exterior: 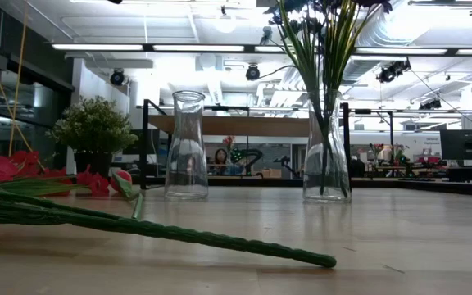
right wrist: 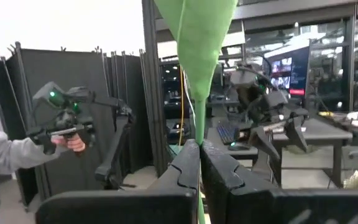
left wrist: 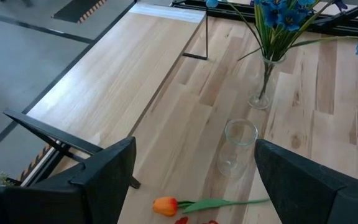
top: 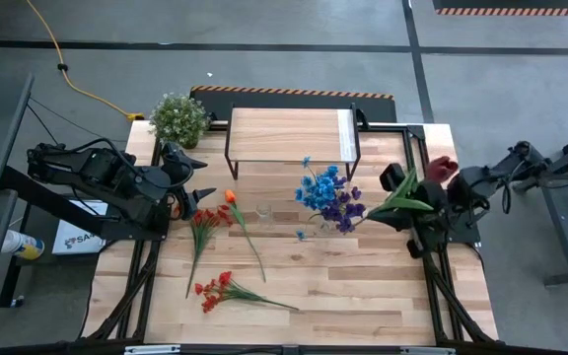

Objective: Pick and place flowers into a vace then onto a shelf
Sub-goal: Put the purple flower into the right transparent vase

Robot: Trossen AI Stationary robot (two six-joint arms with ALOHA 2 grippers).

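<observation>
A glass vase (top: 328,205) holding blue and purple flowers stands right of centre. An empty glass vase (top: 262,212) stands upright to its left. An orange tulip (top: 231,196) and two red flower stems (top: 205,222) (top: 215,289) lie flat on the table's left half. The shelf (top: 289,135) stands at the far edge. My left gripper (top: 201,197) is open, hovering left of the tulip and touching nothing. My right gripper (top: 414,202), near the right edge, is shut on a red-bloomed flower (top: 442,168) with broad green leaves. My right gripper pinches the flower between its two fingers (right wrist: 185,163), at the narrow base of a green leaf where it meets the stalk (right wrist: 199,134). The fingers lie across the stalk. The flower is lifted clear of the table, right of the filled vase.
A bushy potted plant (top: 178,118) stands at the far left corner beside the shelf. Bare tabletop lies along the near edge (top: 363,296) and between the two vases. Beyond the table, a person's hand (right wrist: 73,142) holds a controller.
</observation>
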